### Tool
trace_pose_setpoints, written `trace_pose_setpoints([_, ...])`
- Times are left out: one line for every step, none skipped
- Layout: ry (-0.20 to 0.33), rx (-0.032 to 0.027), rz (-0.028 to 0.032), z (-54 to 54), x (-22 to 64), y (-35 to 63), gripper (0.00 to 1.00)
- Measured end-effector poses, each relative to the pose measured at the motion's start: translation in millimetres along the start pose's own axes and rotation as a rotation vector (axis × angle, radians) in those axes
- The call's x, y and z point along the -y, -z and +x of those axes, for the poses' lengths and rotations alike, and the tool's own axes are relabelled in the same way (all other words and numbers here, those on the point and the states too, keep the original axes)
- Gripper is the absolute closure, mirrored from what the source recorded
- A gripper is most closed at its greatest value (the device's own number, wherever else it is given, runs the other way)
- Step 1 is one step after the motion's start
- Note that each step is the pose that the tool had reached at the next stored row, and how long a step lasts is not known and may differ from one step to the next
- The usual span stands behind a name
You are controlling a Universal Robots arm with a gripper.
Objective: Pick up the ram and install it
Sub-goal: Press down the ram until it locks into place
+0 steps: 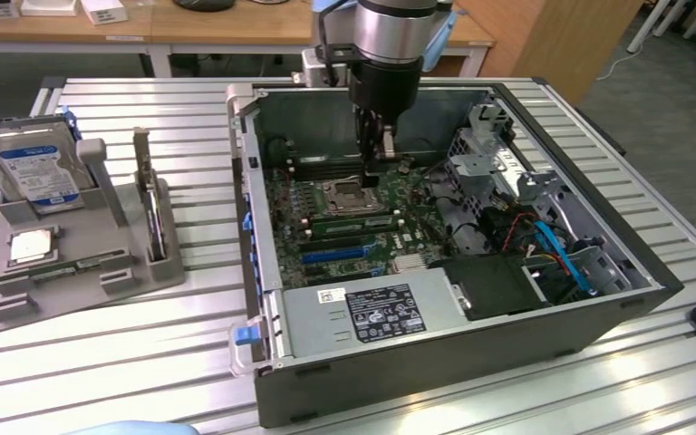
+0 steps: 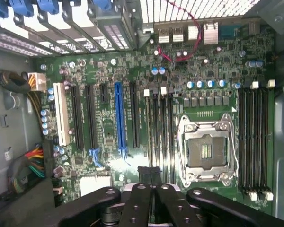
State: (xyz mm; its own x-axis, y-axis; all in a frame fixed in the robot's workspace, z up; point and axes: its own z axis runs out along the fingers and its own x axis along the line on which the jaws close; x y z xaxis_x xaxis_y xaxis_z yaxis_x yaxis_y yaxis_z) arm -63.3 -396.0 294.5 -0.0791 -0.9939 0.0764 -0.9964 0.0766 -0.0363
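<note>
The black gripper (image 1: 380, 156), fingers pressed together, hung over the black memory slots (image 2: 159, 137) beside the silver CPU socket (image 2: 207, 150), far inside the open grey computer case (image 1: 445, 381).

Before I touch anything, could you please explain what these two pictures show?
The machine is a robot arm with a gripper. One picture comes from a camera off the arm, looking at the whole table; the other from a camera on the wrist, looking past the gripper at the motherboard. On the table stands an open PC case, and on the exterior view's left a grey holder with a hard drive, a CPU and a thin stick that may be the ram. The gripper is down inside the case, over the motherboard, shut; it holds nothing.
</note>
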Motion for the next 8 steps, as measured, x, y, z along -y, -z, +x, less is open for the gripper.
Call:
trace_pose_setpoints([0.0, 0.0, 0.0, -0.4, 2.8, -0.1, 0.9])
trace_pose_setpoints([0.0, 0.0, 0.0, -0.9, 5.7, -0.2, 0.9])
trace_pose_setpoints([0.0, 0.0001, 0.0, -1.3, 8.6, -0.3, 0.9])
trace_pose_setpoints([0.0, 0.0, 0.0, -1.7, 11.7, -0.4, 0.9])
trace_pose_setpoints([0.0, 0.0, 0.0, -2.1, 14.7, -0.6, 0.9])
trace_pose_setpoints([0.0, 0.0, 0.0, -2.5, 17.6, -0.6, 0.9])
trace_pose_setpoints([0.0, 0.0, 0.0, -3.0, 20.8, -0.8, 0.9])
trace_pose_setpoints([0.0, 0.0, 0.0, -3.4, 23.6, -0.9, 0.9])
